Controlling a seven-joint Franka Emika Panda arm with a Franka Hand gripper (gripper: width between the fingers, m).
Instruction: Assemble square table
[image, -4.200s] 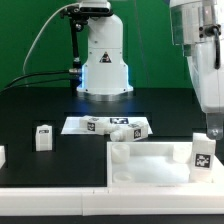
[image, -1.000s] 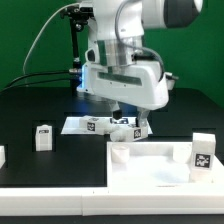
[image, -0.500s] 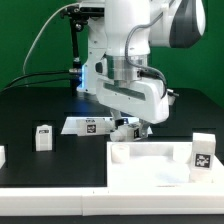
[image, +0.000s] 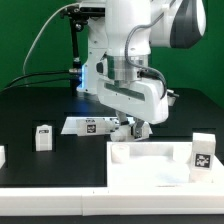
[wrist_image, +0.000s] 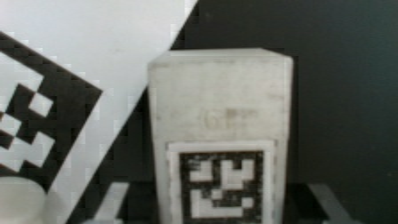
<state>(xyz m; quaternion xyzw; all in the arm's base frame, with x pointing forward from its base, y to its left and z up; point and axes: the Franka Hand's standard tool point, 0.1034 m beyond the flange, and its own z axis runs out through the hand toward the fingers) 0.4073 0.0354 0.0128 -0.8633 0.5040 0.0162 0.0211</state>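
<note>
We are starting the leg pickup, with the pincer (image: 137, 124) closed on the short chunky white plastic tagged leg (wrist_image: 217, 110) at the exterior view's centre, above the flat white square top (image: 150, 162); the next move probably calls for lifting it straight up.

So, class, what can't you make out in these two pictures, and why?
1. Exterior view: the white part at the left edge is cut off; its shape is unknown.
2. Wrist view: the leg carries a tag too blurred to read; the marker board is cut by the edge.
</note>
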